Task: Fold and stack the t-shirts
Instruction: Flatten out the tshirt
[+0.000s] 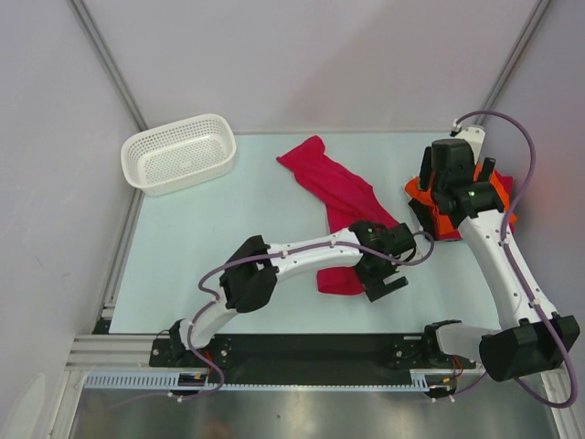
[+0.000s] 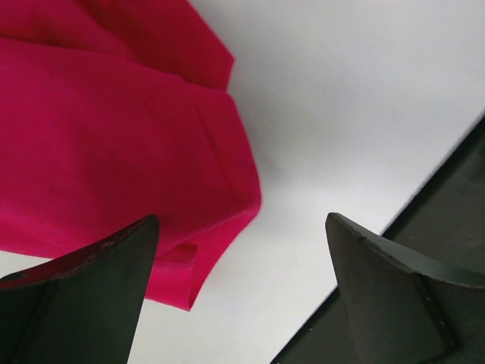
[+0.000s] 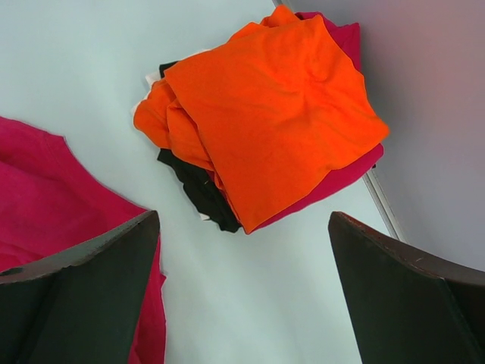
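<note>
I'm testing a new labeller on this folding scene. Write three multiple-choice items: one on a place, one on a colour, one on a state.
1. Where is the white plastic mesh basket? A. far left of the table B. near right C. centre
2. What colour is the folded t-shirt topping the pile of cloth? A. black B. bright orange C. white
3. How is the left gripper? A. shut on cloth B. open, empty C. out of view
Key: A, it sits at the far left corner. B, orange lies uppermost. B, its jaws stand apart by the loose crimson t-shirt.
</note>
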Controlling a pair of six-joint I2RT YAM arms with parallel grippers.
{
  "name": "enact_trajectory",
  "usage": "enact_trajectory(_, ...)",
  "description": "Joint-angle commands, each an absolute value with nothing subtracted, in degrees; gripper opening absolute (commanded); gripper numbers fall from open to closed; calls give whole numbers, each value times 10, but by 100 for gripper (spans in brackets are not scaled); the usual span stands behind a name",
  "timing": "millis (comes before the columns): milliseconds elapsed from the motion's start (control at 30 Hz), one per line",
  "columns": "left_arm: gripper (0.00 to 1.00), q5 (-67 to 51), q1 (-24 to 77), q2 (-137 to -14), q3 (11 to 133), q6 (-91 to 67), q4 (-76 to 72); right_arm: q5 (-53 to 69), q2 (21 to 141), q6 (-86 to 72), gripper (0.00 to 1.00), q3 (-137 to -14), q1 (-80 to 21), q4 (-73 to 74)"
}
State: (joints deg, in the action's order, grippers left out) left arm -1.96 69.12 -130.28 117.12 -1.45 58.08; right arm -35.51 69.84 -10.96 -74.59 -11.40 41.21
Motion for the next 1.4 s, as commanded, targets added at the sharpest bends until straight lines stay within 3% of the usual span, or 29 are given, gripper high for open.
enact_trajectory(0, 93, 60, 687, -1324, 1177, -11, 595, -353, 682, -116, 100, -744, -108, 410)
enact_trajectory(100, 79, 94, 682, -1331, 1166, -16, 595, -347, 681, -115, 100, -748, -106, 409)
enact_trajectory(200, 54, 124, 672, -1336, 1163, -20, 600, -341, 681, -114, 100, -752, -105, 407)
enact_trajectory(233, 44, 128, 666, -1338, 1162, -21, 602, -338, 682, -114, 100, -753, -105, 406)
enact_trajectory(267, 7, 145, 664, -1338, 1162, -28, 604, -338, 682, -113, 100, -753, -105, 405)
enact_trajectory(300, 0, 158, 661, -1336, 1164, -32, 610, -335, 682, -115, 100, -753, -105, 406)
enact_trajectory(600, 0, 270, 609, -1135, 1083, -107, 585, -283, 679, -138, 98, -724, -108, 410)
enact_trajectory(833, 0, 311, 443, -974, 937, -176, 574, -231, 678, -156, 96, -680, -133, 417)
enact_trajectory(1100, 0, 292, 271, -974, 835, -192, 574, -76, 733, -192, 95, -641, -171, 430)
enact_trajectory(1367, 0, 255, 203, -1030, 828, -206, 576, 154, 865, -176, 90, -662, -227, 459)
